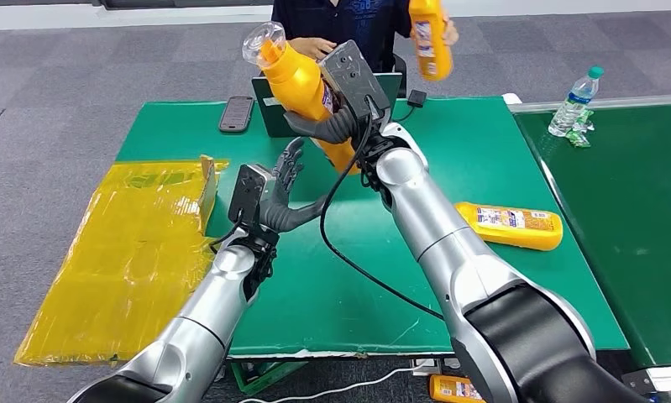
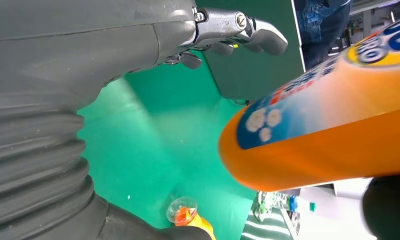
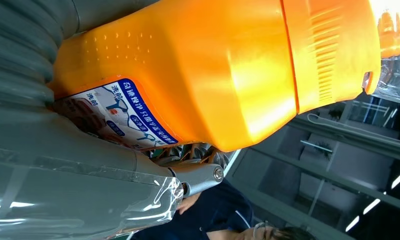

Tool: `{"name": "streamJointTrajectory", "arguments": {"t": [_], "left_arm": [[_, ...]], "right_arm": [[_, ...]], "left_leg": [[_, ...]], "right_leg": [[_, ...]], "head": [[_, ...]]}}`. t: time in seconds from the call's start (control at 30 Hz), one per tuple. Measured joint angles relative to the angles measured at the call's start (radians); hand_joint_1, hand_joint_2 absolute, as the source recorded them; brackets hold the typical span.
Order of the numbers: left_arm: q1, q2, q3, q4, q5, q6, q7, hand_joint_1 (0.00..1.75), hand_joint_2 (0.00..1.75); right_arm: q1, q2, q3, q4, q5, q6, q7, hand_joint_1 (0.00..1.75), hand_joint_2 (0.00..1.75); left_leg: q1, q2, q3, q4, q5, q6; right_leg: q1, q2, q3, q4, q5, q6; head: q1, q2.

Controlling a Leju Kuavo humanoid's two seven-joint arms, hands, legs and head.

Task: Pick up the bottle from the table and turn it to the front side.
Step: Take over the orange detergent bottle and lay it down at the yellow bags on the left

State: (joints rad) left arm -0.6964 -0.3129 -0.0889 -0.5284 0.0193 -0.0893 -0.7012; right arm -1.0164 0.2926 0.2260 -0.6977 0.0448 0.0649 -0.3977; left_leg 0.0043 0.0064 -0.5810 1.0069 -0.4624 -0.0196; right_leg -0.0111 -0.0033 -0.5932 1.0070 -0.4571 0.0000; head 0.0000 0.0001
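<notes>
My right hand (image 1: 342, 101) grips an orange bottle (image 1: 302, 84) with a clear cap, held up above the far side of the green table (image 1: 474, 159) and tilted with its cap toward the left. The right wrist view has the bottle's orange body (image 3: 208, 70) and its blue label pressed against my right hand (image 3: 82, 150). My left hand (image 1: 283, 186) is raised just below and left of the bottle, fingers spread and holding nothing. In the left wrist view the bottle (image 2: 328, 125) hangs close beyond my left hand (image 2: 223, 35).
A second orange bottle (image 1: 510, 225) lies flat on the table's right side. A person (image 1: 348, 21) behind the table holds a third orange bottle (image 1: 429, 38). A phone (image 1: 236, 113) and an open laptop sit at the back. Yellow wrapping (image 1: 130, 252) covers the left; a water bottle (image 1: 574, 102) stands on the right.
</notes>
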Motion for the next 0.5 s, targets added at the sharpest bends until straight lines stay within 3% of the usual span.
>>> {"name": "streamJointTrajectory", "arguments": {"t": [0.5], "left_arm": [[-0.039, -0.011, 0.000, 0.060, 0.003, 0.018, 0.000, 0.00, 1.75]], "right_arm": [[0.005, 0.002, 0.015, -0.002, -0.005, 0.002, 0.000, 1.75, 1.75]], "left_leg": [[0.000, 0.000, 0.000, 0.000, 0.000, 0.000]], "right_leg": [[0.000, 0.000, 0.000, 0.000, 0.000, 0.000]], "head": [[0.000, 0.000]]}}
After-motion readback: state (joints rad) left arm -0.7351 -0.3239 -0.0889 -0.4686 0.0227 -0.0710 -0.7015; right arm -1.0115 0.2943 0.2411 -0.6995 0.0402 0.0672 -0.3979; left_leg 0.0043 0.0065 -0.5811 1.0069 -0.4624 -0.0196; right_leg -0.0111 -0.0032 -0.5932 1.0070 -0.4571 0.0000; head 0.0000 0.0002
